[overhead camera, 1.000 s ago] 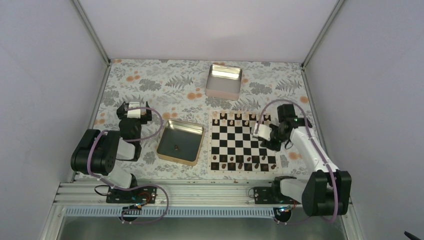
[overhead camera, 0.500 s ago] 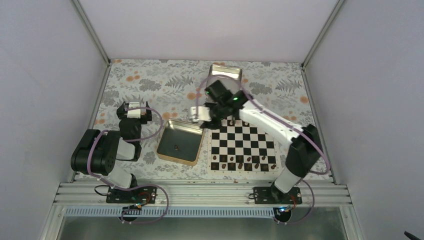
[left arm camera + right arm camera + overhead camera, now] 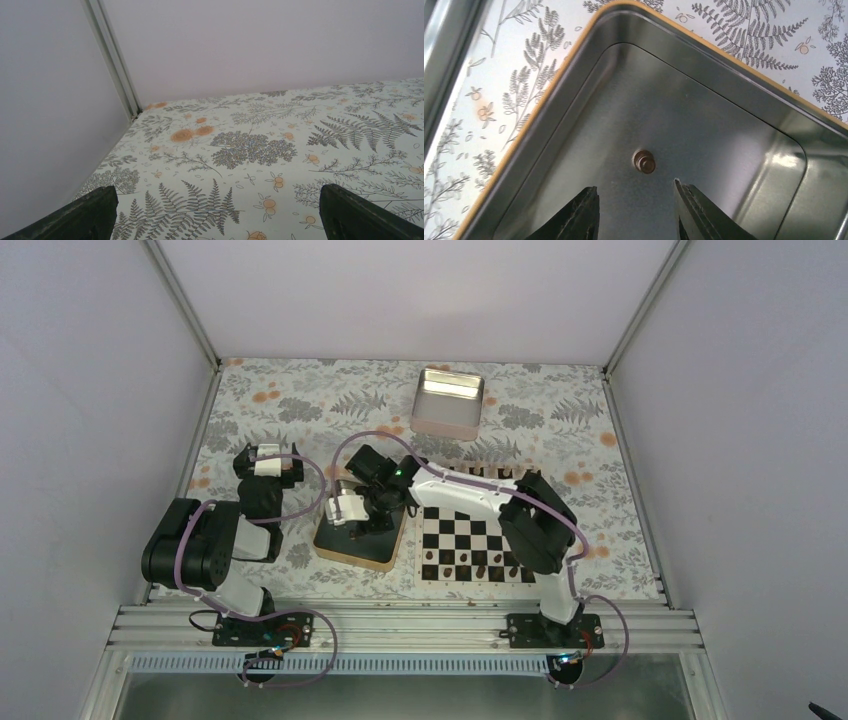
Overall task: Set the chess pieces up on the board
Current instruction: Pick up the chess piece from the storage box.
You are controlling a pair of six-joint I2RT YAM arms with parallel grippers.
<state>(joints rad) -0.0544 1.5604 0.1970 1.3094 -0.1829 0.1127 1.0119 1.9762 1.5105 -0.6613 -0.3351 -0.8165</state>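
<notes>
From where I stand, rows of chess pieces (image 3: 478, 568) already stand on the board (image 3: 480, 532) off to one side of the right gripper (image 3: 636, 210), while one dark piece (image 3: 644, 161) waits in the gold-rimmed tray (image 3: 734, 150) just ahead of its spread, empty fingers.

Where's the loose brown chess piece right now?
Right wrist view: the chess piece sits alone in the gold-rimmed tray, left of the board, just beyond the open right gripper.

A gold-rimmed tray (image 3: 345, 558) sat mid-bench, and a silver tin (image 3: 445, 426) stood farther back, both on the fern-patterned bench (image 3: 300, 410).
</notes>
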